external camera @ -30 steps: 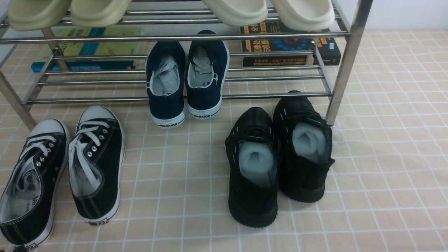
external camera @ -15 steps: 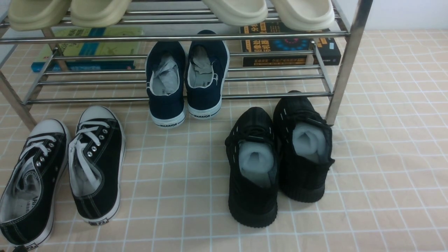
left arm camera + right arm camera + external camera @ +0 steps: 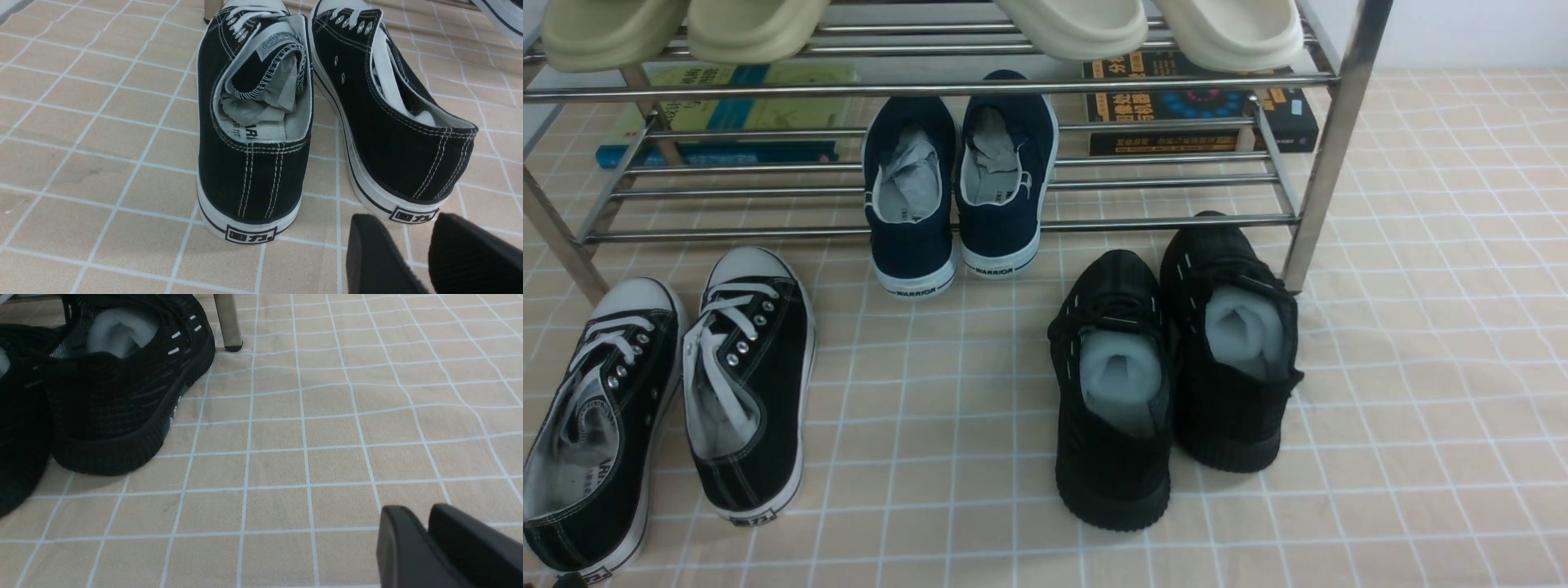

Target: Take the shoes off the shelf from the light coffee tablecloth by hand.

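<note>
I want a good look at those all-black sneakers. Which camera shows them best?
The front view: both black sneakers appear whole from above, side by side on the checked cloth, grey stuffing visible. The right wrist view catches only their heels and one side, cut off at the edge. The left wrist view shows none of them.

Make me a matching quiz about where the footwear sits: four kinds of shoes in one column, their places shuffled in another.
Things:
1. all-black sneakers
2. navy shoes
3. canvas sneakers
4. cream slippers

Places:
A. top tier of the shelf
B. lower tier, heels overhanging
C. on the tablecloth, by the right leg
D. on the tablecloth, far left

Pairs: 1-C, 2-B, 3-D, 4-A
</note>
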Action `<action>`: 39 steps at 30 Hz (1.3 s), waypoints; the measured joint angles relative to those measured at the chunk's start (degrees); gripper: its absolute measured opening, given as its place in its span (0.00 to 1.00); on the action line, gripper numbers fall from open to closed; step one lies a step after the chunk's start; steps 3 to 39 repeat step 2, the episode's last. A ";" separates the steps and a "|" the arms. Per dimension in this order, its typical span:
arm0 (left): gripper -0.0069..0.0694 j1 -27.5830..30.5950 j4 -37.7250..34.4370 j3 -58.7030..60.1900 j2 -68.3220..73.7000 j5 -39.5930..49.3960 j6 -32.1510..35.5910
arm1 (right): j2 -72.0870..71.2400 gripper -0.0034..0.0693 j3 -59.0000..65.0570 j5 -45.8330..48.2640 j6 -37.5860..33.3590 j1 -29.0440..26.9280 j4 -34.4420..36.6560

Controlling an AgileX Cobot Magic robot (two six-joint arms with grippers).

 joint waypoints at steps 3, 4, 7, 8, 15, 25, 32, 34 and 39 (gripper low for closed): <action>0.41 0.00 0.00 0.00 0.00 0.00 0.00 | 0.00 0.21 0.00 0.00 0.00 0.00 0.00; 0.41 0.00 0.00 0.00 0.00 0.00 0.00 | 0.00 0.21 0.00 0.00 0.00 0.00 0.00; 0.41 0.00 0.00 0.00 0.00 0.00 0.00 | 0.00 0.21 0.00 0.00 0.00 0.00 0.00; 0.41 0.00 0.00 0.00 0.00 0.00 0.00 | 0.00 0.21 0.00 0.00 0.00 0.00 0.00; 0.41 0.00 0.00 0.00 0.00 0.00 0.00 | 0.00 0.21 0.00 0.00 0.00 0.00 0.00; 0.41 0.00 0.00 0.00 0.00 0.00 0.00 | 0.00 0.21 0.00 0.00 0.00 0.00 0.00; 0.41 0.00 0.00 0.00 0.00 0.00 0.00 | 0.00 0.21 0.00 0.00 0.00 0.00 0.00; 0.41 0.00 0.00 0.00 0.00 0.00 0.00 | 0.00 0.21 0.00 0.00 0.00 0.00 0.00; 0.41 0.00 0.00 0.00 0.00 0.00 0.00 | 0.00 0.21 0.00 0.00 0.00 0.00 0.00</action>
